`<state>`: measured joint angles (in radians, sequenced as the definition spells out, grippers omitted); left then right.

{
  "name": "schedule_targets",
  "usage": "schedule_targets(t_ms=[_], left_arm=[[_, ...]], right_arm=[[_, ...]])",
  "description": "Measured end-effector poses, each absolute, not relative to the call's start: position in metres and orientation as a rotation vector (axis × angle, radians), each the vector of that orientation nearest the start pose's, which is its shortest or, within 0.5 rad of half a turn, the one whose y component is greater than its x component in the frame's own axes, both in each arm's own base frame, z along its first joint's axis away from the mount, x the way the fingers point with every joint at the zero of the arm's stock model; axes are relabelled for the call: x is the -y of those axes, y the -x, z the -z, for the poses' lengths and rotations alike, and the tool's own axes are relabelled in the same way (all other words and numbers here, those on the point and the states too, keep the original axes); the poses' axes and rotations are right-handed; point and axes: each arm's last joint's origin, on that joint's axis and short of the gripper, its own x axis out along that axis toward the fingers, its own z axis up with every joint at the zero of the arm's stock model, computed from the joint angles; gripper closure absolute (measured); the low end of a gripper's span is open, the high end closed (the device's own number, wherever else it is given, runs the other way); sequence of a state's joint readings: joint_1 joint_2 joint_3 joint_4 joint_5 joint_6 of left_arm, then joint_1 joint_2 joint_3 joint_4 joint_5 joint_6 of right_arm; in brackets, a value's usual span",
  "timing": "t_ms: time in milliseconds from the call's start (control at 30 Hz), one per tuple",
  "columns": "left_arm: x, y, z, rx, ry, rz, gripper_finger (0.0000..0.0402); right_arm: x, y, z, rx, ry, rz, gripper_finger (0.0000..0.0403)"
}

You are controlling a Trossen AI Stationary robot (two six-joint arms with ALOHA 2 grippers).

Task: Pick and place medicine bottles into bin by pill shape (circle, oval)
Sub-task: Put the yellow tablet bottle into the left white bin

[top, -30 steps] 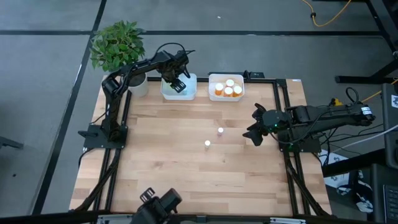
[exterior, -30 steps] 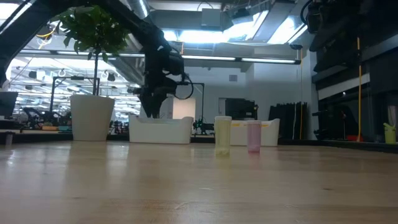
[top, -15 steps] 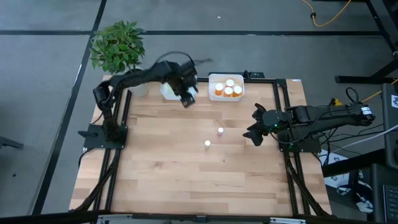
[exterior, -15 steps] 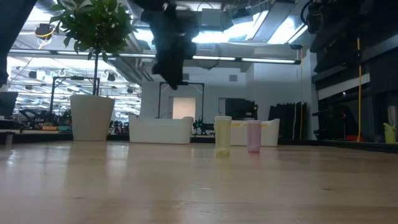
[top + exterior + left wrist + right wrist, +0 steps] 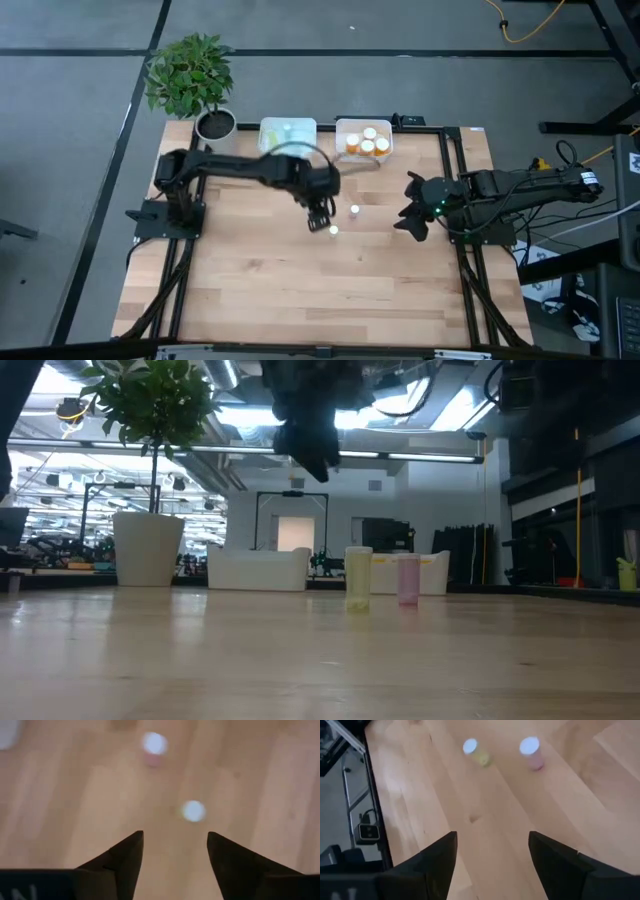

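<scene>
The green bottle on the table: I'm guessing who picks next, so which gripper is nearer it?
Left. The left gripper, open, hovers right beside the green bottle. The right gripper, also open, waits well off toward the table's right edge, beyond the pink bottle.

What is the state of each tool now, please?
Left tool: open, empty, above the pale green bottle.
Right tool: open, empty, waiting at the table's right side.

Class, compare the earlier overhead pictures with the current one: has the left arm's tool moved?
Yes. The left tool has swung away from the white bin at the table's far edge, out to mid-table, and now hangs open beside the two loose bottles.
</scene>
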<state>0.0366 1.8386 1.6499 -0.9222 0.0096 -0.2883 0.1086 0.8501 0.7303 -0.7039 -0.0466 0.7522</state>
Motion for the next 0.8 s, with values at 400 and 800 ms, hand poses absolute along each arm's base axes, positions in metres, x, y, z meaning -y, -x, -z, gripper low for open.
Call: schedule_targets(t_ms=[400,800], left_arm=[[0.053,-0.409,-0.247,-1.065,0.279,-0.294,0.0175],[0.034,-0.417,-0.232,-1.058,0.426,-0.419,0.0176]], right_arm=[[-0.017,-0.144,-0.248,-1.035,-0.766,0.329,0.0156],[-0.017,-0.144,-0.248,-1.035,-0.762,0.326,0.0156]])
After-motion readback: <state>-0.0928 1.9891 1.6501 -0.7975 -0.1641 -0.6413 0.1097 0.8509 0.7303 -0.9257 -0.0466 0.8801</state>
